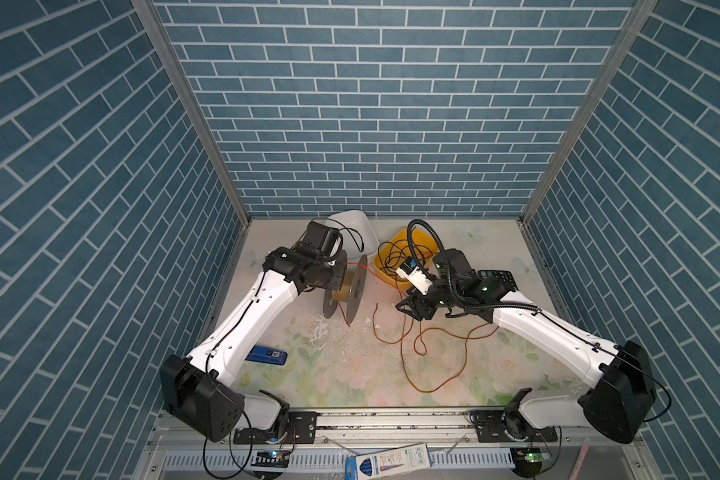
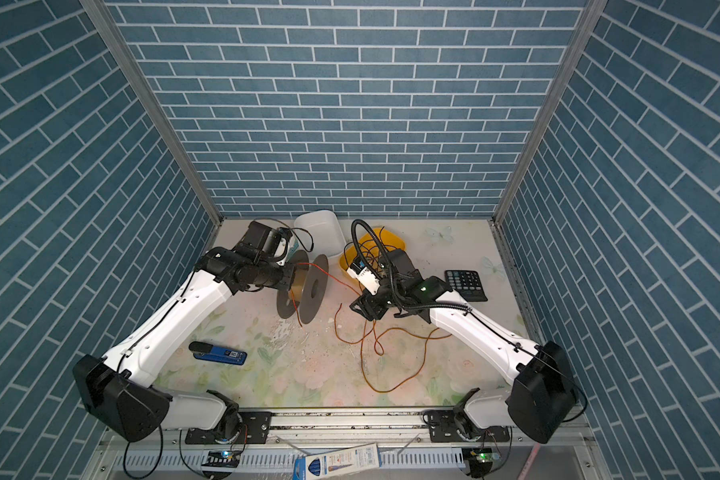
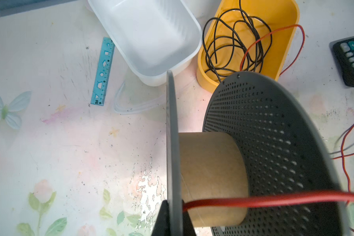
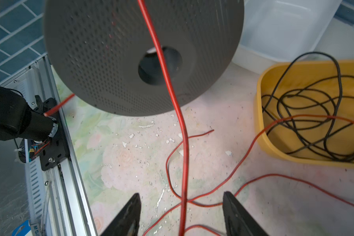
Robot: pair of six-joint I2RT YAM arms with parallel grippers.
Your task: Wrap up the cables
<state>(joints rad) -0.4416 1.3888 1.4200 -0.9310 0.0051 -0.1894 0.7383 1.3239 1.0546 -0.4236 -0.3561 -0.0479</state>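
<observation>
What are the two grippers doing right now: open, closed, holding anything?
Left gripper: closed, clamped on the flange edge of the grey spool.
Right gripper: open; the orange-red wire runs between its jaws, ungripped.

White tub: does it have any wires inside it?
No, in the left wrist view the white tub holds nothing, while the black wire tangle lies in the yellow tub next to it.
</observation>
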